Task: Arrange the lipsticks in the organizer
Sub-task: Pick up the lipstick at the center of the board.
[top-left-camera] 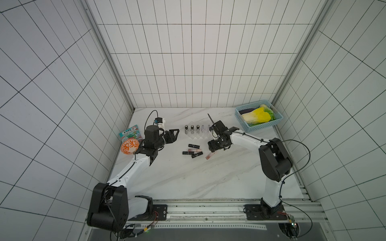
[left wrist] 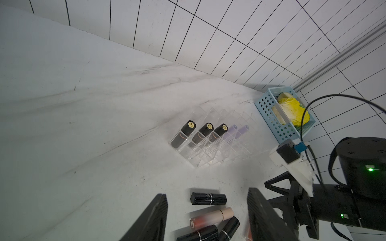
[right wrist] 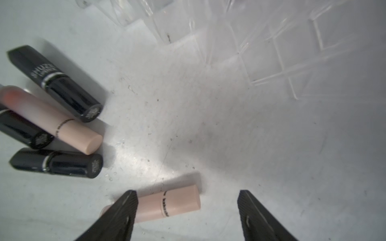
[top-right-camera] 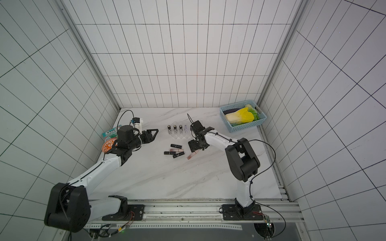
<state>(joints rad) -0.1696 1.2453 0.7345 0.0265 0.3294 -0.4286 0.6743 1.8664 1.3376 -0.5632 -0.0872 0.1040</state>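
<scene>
The right gripper (right wrist: 187, 193) has its fingers wide apart, one partly hiding a pale pink lipstick (right wrist: 171, 203) lying flat on the bench (top-left-camera: 188, 177). The left gripper (left wrist: 206, 192) is parted too (nothing held). Four more lipsticks (top-left-camera: 192, 150) lie mid-bench. Toward the far edge, the organizer (left wrist: 200, 160) holds five upright.

Pink lipstick (right wrist: 177, 203) partly behind fingers (right wrist: 123, 210)
</scene>
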